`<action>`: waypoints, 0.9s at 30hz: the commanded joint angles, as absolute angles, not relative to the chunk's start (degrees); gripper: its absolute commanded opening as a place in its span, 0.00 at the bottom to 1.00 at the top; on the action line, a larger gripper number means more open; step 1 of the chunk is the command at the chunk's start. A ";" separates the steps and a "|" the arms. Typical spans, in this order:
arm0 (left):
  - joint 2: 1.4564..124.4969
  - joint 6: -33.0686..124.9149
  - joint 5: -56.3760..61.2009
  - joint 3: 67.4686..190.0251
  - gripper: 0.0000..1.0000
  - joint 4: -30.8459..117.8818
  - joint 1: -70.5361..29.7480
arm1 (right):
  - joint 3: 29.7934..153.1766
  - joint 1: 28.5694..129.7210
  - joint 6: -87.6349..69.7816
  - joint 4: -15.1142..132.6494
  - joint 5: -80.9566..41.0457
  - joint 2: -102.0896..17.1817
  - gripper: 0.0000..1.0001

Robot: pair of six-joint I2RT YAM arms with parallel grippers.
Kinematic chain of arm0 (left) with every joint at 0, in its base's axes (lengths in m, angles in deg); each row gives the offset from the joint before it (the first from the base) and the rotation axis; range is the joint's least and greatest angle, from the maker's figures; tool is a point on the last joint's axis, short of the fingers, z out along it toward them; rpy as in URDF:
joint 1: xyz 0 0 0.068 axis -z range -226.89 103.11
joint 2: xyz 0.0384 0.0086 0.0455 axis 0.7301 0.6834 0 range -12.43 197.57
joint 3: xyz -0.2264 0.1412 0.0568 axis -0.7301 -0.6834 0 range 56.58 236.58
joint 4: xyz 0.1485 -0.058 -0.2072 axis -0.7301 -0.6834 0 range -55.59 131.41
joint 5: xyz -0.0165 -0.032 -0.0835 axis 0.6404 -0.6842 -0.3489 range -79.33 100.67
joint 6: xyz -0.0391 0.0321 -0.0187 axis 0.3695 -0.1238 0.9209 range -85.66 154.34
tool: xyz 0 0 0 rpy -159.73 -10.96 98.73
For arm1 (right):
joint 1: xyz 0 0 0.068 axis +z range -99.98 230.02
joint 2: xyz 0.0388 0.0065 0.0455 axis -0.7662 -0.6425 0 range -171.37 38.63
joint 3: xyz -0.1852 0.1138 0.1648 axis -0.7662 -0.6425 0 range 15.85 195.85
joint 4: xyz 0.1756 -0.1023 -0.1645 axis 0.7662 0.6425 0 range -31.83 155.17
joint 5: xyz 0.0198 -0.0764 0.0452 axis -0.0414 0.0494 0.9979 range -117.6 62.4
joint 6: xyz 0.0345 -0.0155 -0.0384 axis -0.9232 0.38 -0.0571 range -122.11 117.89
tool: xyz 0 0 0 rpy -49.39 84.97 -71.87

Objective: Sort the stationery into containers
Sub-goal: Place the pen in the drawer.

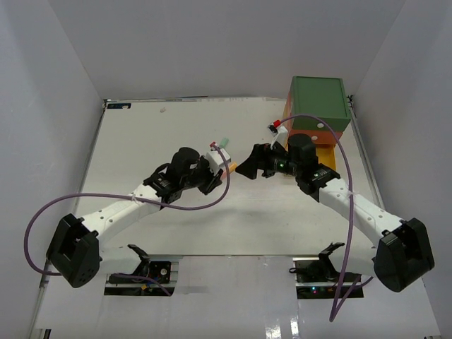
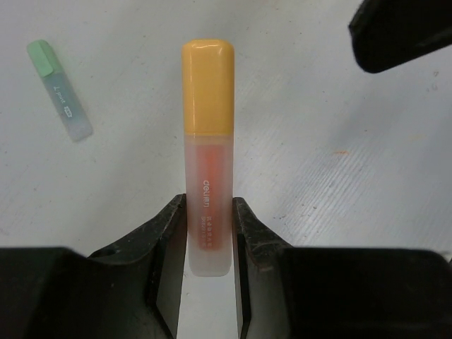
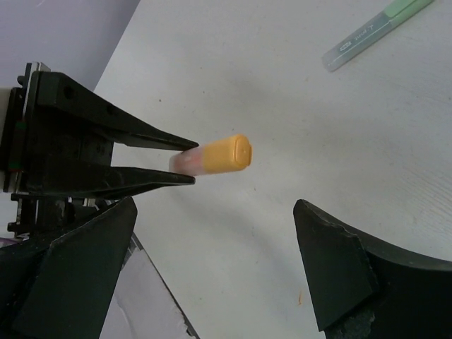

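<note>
A pale, faintly glossy table (image 1: 162, 134) stands boxed in by plain white walls (image 1: 212, 42) on three sides. Over its middle the left gripper (image 2: 210, 206) clamps the clear barrel of an orange highlighter (image 2: 208, 120), held off the surface with its cap pointing outward. The right gripper (image 1: 247, 167) faces that cap with its jaws spread wide, grasping nothing. A green highlighter (image 2: 60, 90) lies flat on the table nearby. The drawers (image 1: 319, 102), green on top, stand in the far right corner.

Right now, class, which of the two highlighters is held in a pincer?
The orange-capped highlighter, clamped in the left pincer; the green-capped one lies loose on the table.
</note>
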State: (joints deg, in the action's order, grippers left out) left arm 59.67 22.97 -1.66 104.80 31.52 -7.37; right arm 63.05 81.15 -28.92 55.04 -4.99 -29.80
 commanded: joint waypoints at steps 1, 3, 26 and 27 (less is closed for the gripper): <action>56.22 20.55 -4.18 103.69 0.17 34.20 -7.25 | 67.09 82.62 -31.11 52.72 -5.36 -32.37 0.98; 55.69 20.37 -4.35 103.16 0.17 34.82 -7.17 | 68.14 83.06 -31.73 52.37 -5.19 -34.48 0.99; 52.79 18.87 -6.64 100.52 0.18 37.72 -6.90 | 70.96 85.44 -33.31 47.89 0.00 -41.53 0.61; 52.61 18.79 -6.73 100.52 0.18 37.81 -6.90 | 70.87 85.53 -33.23 47.89 -0.26 -41.44 0.59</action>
State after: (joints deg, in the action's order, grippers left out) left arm 55.14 19.60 -5.14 100.89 36.03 -7.12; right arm 69.35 85.04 -33.16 50.51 -1.40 -41.42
